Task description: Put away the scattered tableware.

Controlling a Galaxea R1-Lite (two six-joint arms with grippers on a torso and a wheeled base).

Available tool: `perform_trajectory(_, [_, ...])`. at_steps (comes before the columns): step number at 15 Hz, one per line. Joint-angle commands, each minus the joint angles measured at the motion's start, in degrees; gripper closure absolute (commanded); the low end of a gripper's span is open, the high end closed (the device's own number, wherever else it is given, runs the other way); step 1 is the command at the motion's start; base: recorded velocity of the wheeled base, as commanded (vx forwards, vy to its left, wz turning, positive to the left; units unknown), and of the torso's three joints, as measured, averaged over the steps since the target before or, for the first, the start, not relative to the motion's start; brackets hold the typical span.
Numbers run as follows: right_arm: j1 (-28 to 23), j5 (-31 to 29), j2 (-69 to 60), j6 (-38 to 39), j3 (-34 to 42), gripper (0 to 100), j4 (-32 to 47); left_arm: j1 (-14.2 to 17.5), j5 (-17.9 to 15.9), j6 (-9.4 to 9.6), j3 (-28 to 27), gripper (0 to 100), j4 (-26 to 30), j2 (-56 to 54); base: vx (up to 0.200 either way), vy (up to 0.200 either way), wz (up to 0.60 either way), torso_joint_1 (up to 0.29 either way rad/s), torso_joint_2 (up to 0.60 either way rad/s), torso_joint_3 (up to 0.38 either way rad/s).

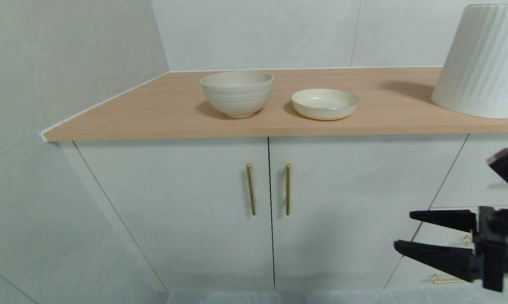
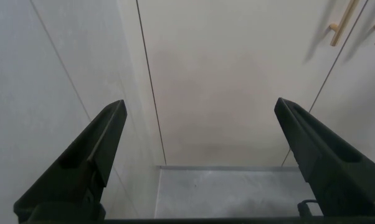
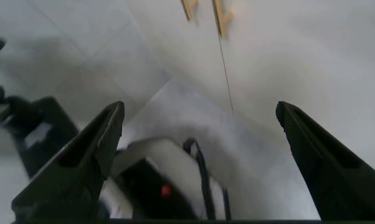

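Note:
On the wooden countertop [image 1: 152, 109] stand a deep ribbed cream bowl [image 1: 237, 93] and, just to its right, a shallow cream dish [image 1: 325, 103]. My right gripper [image 1: 403, 230] hangs open and empty at the lower right, below counter height, in front of the cabinet fronts. In its own wrist view the right gripper [image 3: 200, 112] has both fingers spread wide above the floor. My left gripper [image 2: 200, 115] is also open with nothing in it, low and facing a pale cabinet door [image 2: 237, 81].
A tall white ribbed container [image 1: 482, 59] stands at the counter's right end. Below the counter are two closed white doors with gold handles [image 1: 250, 189] [image 1: 287, 189]. Grey walls close off the left and back. More gold handles [image 1: 446, 278] sit low at the right.

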Motion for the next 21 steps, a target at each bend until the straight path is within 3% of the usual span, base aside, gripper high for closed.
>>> perform_trajectory(1, [3.6,-0.21,17.89,0.44,-5.92,0,-8.66,0.02,0.06,-0.01,0.0,0,0.02,0.09,0.0,0.0,0.0,0.0,0.0,0.0])
perform_trajectory(9, [8.17,-0.38,32.83,0.44,-18.32,0,-11.3,0.02,-0.03,-0.01,0.0,0,0.02,0.09,0.0,0.0,0.0,0.0,0.0,0.0])
perform_trajectory(21, [10.54,-2.67,40.74,5.54,-19.28,0,-24.57,0.02,-0.03,-0.01,0.0,0,-0.07,0.09,0.0,0.0,0.0,0.0,0.0,0.0])
